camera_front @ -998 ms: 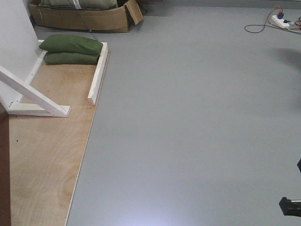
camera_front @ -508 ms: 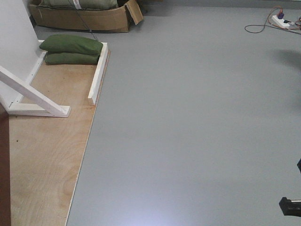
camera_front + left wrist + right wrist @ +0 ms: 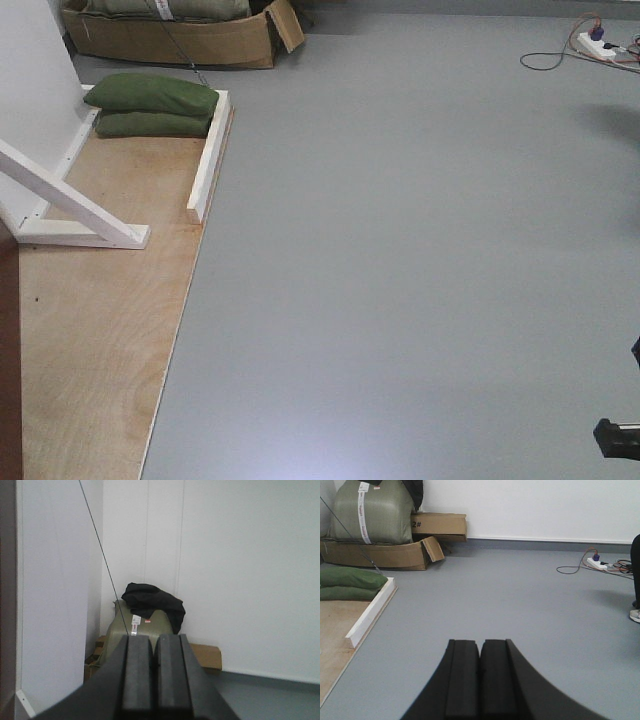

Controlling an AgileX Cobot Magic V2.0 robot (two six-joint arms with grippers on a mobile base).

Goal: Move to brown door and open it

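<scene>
Left end effector (image 3: 154, 639) (closed) — brown door (image 3: 6, 605) off to left, apart.

The brown door (image 3: 8, 380) is showing only as a dark reddish strip, with the left edge cutting off the rest. The top edge is cropping the cardboard box (image 3: 170, 38), and the right edge is cutting the power strip (image 3: 594, 42). A black part (image 3: 618, 438) is poking in at the lower right; what it is cannot be told. In the right wrist view, a person's leg (image 3: 636, 570) is running off the right edge, and the print on the sack label (image 3: 365, 515) is too small to read.
</scene>
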